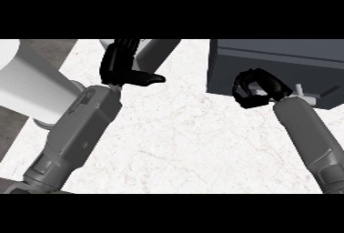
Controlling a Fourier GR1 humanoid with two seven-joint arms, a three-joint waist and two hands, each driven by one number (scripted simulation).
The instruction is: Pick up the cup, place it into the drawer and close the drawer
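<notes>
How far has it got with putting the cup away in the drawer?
No cup shows on the counter, so it may already be inside the dark drawer unit, though I can't see in. Right now the right hand, fingers curled, is at the unit's front, likely pushing it shut. The left hand rests open near the top. Whether the drawer is fully shut is unclear.

left arm: grey forearm rising from near left edge, angled up toward far centre-left
left hand (123, 63): black, far left of centre, fingers straight pointing away, thumb sticking out right; holds nothing
right arm: grey forearm from near right corner, angled up and left
right hand (257, 88): black, far right, fingers curled in; whether it holds anything cannot be told
</notes>
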